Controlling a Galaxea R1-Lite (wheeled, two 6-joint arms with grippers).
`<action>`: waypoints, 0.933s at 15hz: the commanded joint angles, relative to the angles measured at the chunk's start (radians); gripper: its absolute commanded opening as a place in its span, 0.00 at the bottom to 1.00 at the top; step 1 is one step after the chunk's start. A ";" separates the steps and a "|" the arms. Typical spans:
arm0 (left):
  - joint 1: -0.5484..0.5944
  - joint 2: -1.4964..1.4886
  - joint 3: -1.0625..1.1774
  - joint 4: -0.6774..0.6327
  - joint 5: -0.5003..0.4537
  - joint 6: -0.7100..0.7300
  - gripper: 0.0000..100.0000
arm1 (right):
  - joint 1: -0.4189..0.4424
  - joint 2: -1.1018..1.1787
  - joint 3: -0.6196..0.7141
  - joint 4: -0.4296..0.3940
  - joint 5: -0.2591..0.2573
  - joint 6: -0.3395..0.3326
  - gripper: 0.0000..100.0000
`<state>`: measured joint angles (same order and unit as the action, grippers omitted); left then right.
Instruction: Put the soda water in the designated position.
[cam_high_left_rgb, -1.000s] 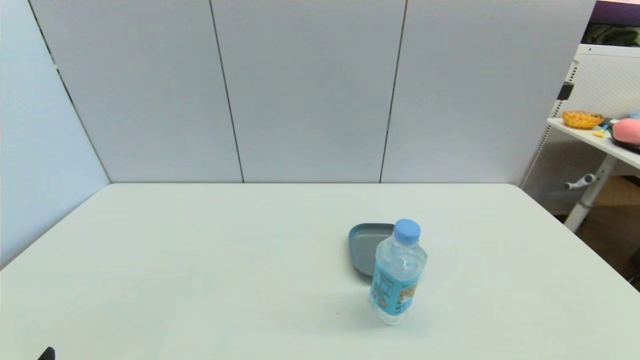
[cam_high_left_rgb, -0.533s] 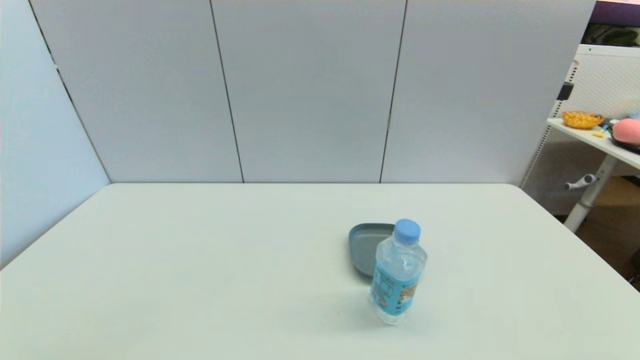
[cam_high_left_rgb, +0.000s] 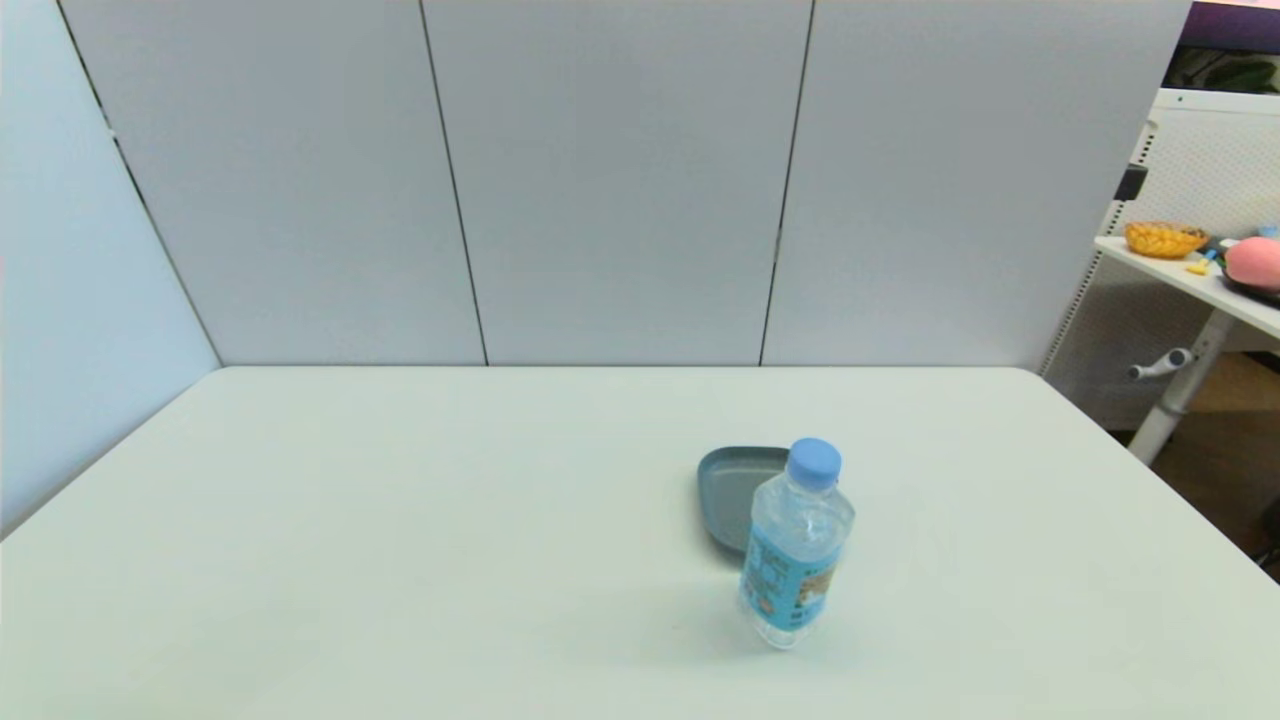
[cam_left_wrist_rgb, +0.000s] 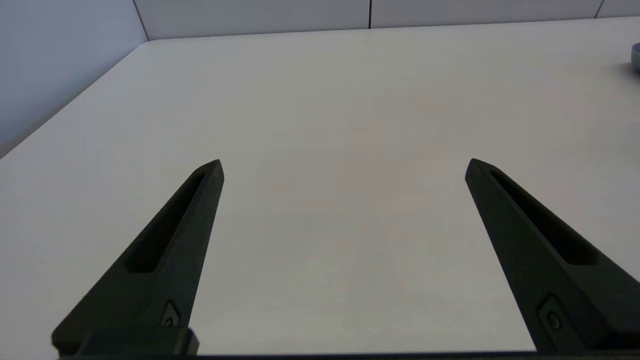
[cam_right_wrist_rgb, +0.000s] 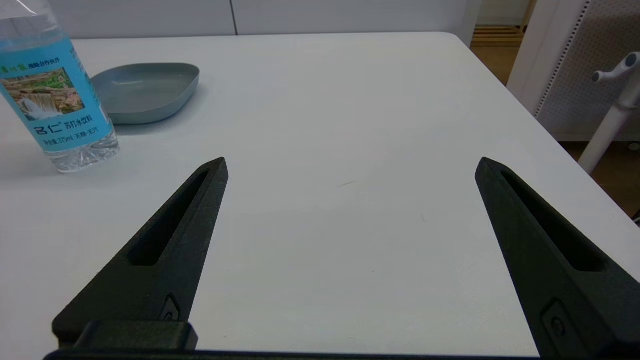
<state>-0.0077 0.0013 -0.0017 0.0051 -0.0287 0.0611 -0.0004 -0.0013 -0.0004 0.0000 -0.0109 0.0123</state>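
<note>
The right gripper (cam_right_wrist_rgb: 350, 167) hung low over the near right part of the white table (cam_high_left_rgb: 400, 520), its two long black fingers (cam_right_wrist_rgb: 170, 240) spread wide with nothing between them. The left gripper (cam_left_wrist_rgb: 344, 167) hung the same way over the near left part of the table, its fingers (cam_left_wrist_rgb: 170, 240) equally far apart and holding nothing. Neither arm showed in the head view.

Beyond the right gripper and off to its left side stood the soda water (cam_high_left_rgb: 796, 545), a small clear plastic bottle with a light-blue screw cap and a bright blue printed label (cam_right_wrist_rgb: 55, 90) around its middle; it was upright on the table, right of the table's centre, free of both grippers. Just behind it lay a shallow grey-blue plastic plate with rounded corners (cam_high_left_rgb: 728, 490), partly covered by the bottle in the head view; whether they touched could not be told (cam_right_wrist_rgb: 145, 90). Grey wall panels (cam_high_left_rgb: 620, 180) closed off the far edge of the table.
</note>
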 joint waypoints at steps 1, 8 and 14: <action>0.000 0.000 0.000 -0.001 0.000 0.000 1.00 | 0.000 0.001 -0.001 0.000 0.000 0.000 1.00; 0.000 0.000 0.000 -0.001 0.000 0.000 1.00 | 0.000 0.001 0.000 0.000 0.000 0.000 1.00; 0.000 0.000 0.000 0.001 0.000 0.000 1.00 | 0.000 -0.002 0.000 0.000 0.000 -0.011 1.00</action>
<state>-0.0077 0.0000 -0.0017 0.0057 -0.0287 0.0606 0.0000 -0.0013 -0.0004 0.0000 -0.0081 0.0000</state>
